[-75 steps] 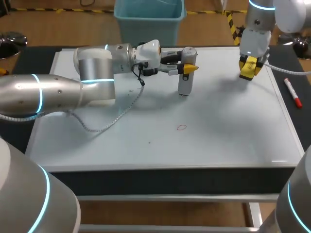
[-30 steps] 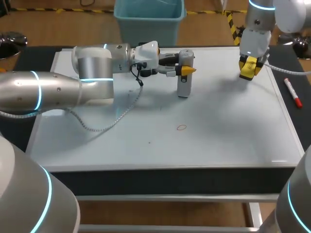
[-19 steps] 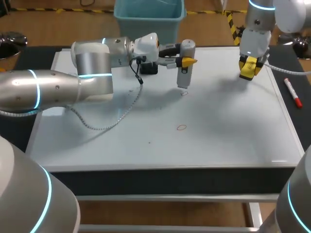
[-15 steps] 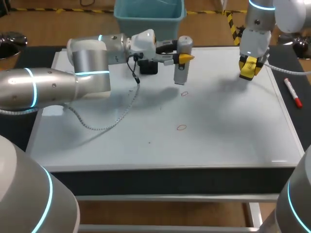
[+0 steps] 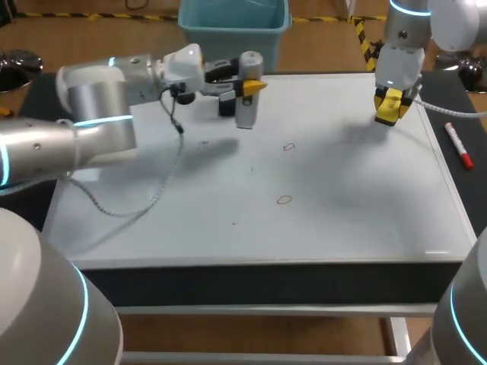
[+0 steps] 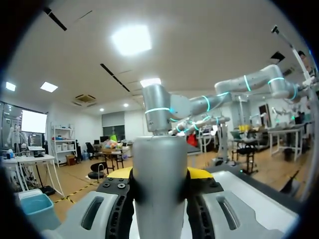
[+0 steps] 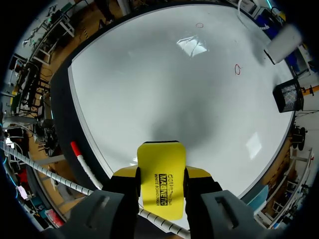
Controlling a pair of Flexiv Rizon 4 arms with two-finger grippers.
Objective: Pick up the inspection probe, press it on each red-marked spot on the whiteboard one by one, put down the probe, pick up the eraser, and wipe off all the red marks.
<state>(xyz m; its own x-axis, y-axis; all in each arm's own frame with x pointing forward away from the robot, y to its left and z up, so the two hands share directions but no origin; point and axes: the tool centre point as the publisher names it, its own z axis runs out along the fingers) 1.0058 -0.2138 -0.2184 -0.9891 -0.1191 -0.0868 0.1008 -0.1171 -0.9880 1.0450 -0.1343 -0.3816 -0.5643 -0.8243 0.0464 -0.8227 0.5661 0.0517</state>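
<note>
My left gripper is shut on the silver cylindrical inspection probe, holding it upright above the far middle part of the whiteboard. In the left wrist view the probe fills the gap between the yellow-tipped fingers. Two small red circles remain on the board, one right of the probe and one nearer the front. My right gripper hovers over the far right corner, shut on the yellow eraser. Both red marks show ahead of it.
A black holder stands at the board's back edge just behind the probe. My left arm's grey cable trails across the left of the board. A red marker lies on the dark table right of the board.
My left arm lifted the probe off the upper red mark and carried it left and back toward the black holder. The right arm stayed still.
</note>
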